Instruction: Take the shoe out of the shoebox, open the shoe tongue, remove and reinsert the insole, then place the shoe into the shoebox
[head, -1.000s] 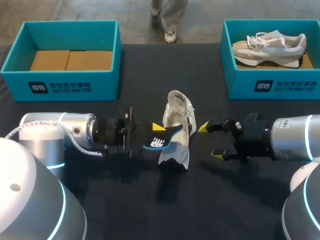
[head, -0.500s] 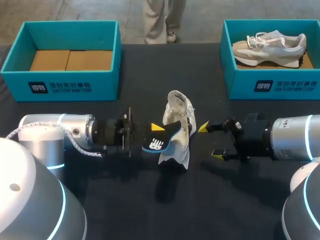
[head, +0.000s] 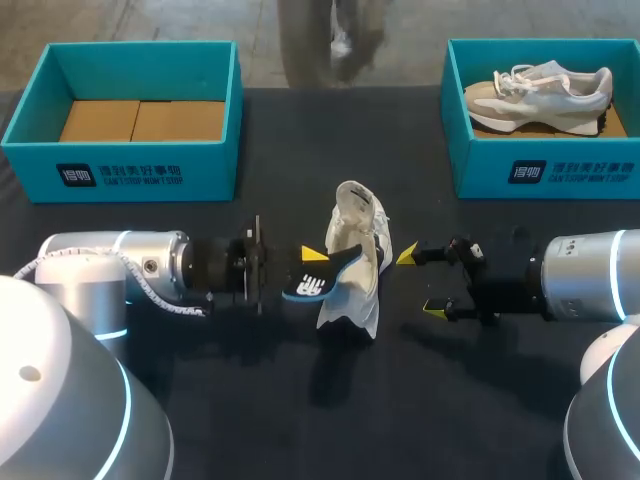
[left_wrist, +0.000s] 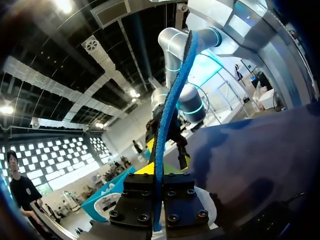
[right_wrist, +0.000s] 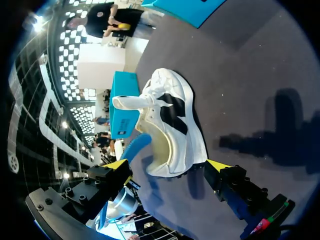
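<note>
One insole (head: 312, 287) — left gripper (head: 304, 268) pinching, shoe (head: 358, 230) beside

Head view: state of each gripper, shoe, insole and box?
left gripper: shut on insole
right gripper: open, beside table shoe, apart
insole: gripped, tip at table shoe's opening
table shoe: out of box, tongue open
left box: open, no shoe
right box: open, holds second shoe
</note>
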